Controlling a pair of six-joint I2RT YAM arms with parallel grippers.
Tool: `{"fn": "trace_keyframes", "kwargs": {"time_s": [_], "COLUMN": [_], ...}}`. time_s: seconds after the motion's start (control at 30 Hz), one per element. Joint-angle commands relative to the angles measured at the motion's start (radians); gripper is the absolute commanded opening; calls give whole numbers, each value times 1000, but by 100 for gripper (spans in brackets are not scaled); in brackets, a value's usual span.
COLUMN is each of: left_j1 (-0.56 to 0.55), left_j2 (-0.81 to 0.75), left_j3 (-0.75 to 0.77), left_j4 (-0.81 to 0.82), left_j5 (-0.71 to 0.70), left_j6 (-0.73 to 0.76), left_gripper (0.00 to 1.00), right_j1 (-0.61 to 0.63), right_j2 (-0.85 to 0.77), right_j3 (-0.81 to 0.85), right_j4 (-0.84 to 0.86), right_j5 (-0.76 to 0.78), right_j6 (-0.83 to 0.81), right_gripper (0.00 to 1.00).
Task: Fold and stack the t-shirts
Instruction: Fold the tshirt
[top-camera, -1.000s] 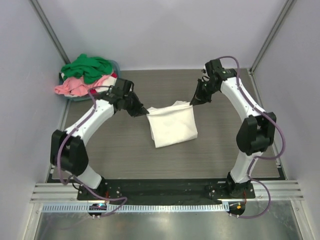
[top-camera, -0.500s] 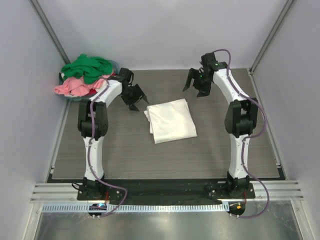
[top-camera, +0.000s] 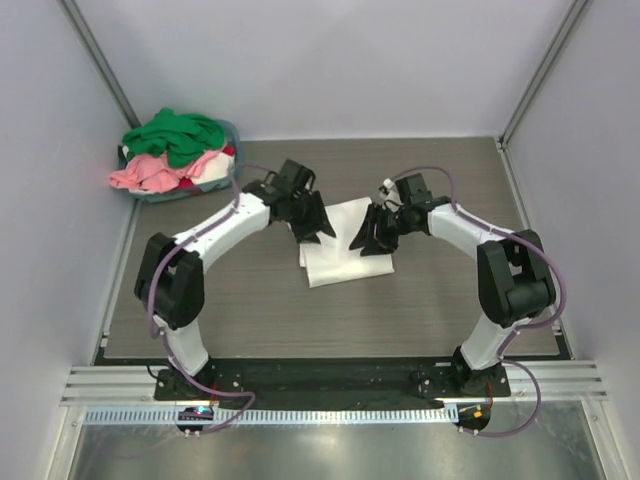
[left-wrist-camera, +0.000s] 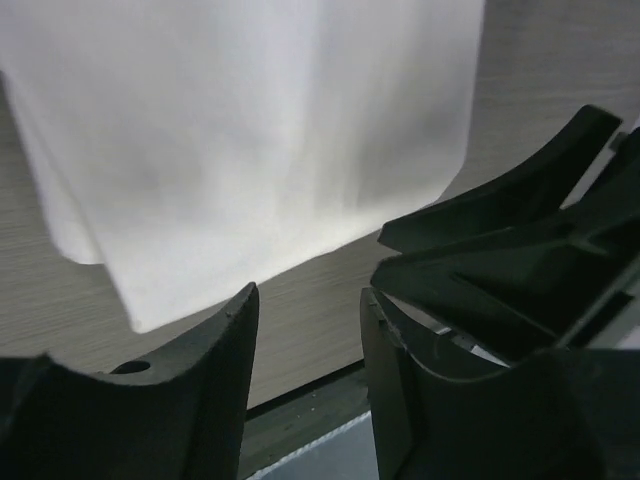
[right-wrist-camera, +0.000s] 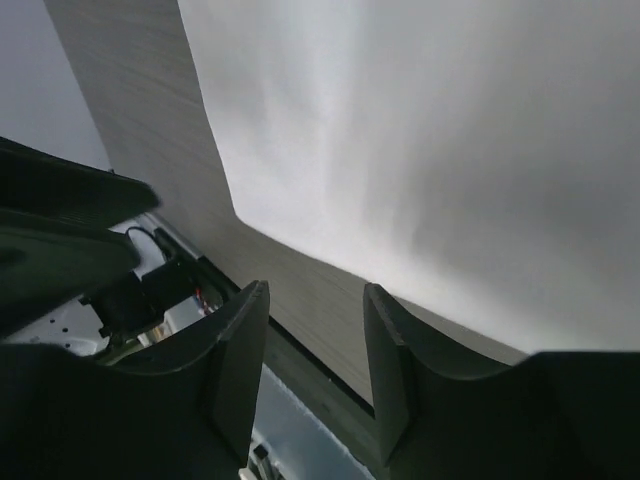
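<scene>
Parted and empty: left gripper (left-wrist-camera: 308, 295) and right gripper (right-wrist-camera: 316, 288), with the folded white shirt (top-camera: 345, 262) just ahead of and below the jaws. Soft, light, limp; probably best pinched through all layers at the edge nearest the jaws.

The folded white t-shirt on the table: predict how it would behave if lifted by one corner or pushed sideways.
The white t-shirt is probably floppy: its rounded folds and soft creases suggest thin cloth, so a lifted corner would likely sag and unfold. Pushed, it would probably bunch rather than slide whole across the table.
</scene>
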Motion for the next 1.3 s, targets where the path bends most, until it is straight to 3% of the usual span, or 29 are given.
{"fn": "trace_keyframes", "kwargs": {"time_s": [0.0,0.17,0.37,0.6,0.67,0.8,0.87,0.93,1.0,1.1,1.27], "left_j1": [-48,-86,-73,-68,-68,-69,-76,-82,-83,-82,-44], "left_j2": [57,160,150,98,64,33,-10,-48,-116,-201,-254], "left_j3": [-105,-177,-389,-416,-375,-233,-161,-137,-142,-183,-318], "left_j4": [180,281,306,152,98,-66,-149,-192,-185,-136,-41], "left_j5": [86,113,18,-138,-211,-342,-382,-382,-347,-309,-240], "left_j6": [-89,-121,-59,96,142,250,279,282,267,230,204], "left_gripper": [46,43,41,39,39,46,59,67,69,68,61], "right_j1": [20,-10,-23,-18,3,74,92,105,103,111,236], "right_j2": [18,75,6,-156,-219,-357,-430,-476,-487,-450,-323], "right_j3": [-29,-142,-344,-469,-478,-415,-362,-328,-280,-216,-130], "right_j4": [153,151,167,148,118,-48,-83,-109,-117,-111,-24], "right_j5": [-125,-31,157,233,249,308,320,322,320,293,259], "right_j6": [30,-16,-43,23,37,62,83,102,106,117,184], "right_gripper": [47,41,40,40,45,58,63,64,64,57,45]}}
